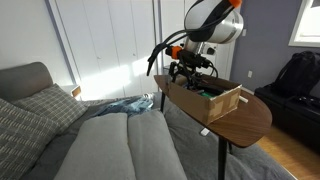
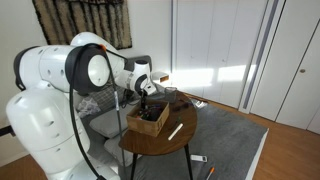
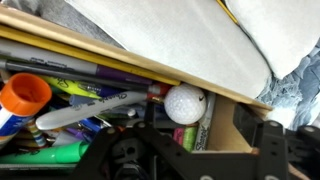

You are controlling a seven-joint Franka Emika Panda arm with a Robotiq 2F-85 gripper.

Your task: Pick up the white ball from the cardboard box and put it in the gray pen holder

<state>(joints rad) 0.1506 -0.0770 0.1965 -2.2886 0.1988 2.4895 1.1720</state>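
Observation:
A white golf ball (image 3: 185, 104) lies in the cardboard box (image 3: 225, 125) among markers and pens, against the box's far wall. My gripper (image 3: 190, 152) is open, with its dark fingers on either side just short of the ball and not touching it. In both exterior views the gripper (image 1: 190, 76) (image 2: 150, 96) reaches down into the open box (image 1: 222, 103) (image 2: 150, 122) on the small round table. I cannot make out the gray pen holder in any view.
The box holds several markers, including a Sharpie (image 3: 192, 134), a green highlighter (image 3: 45, 153) and an orange-capped tube (image 3: 22, 95). The wooden table (image 1: 250, 120) (image 2: 165, 140) stands beside a gray couch (image 1: 90, 140). A white pen (image 2: 175, 131) lies on the table.

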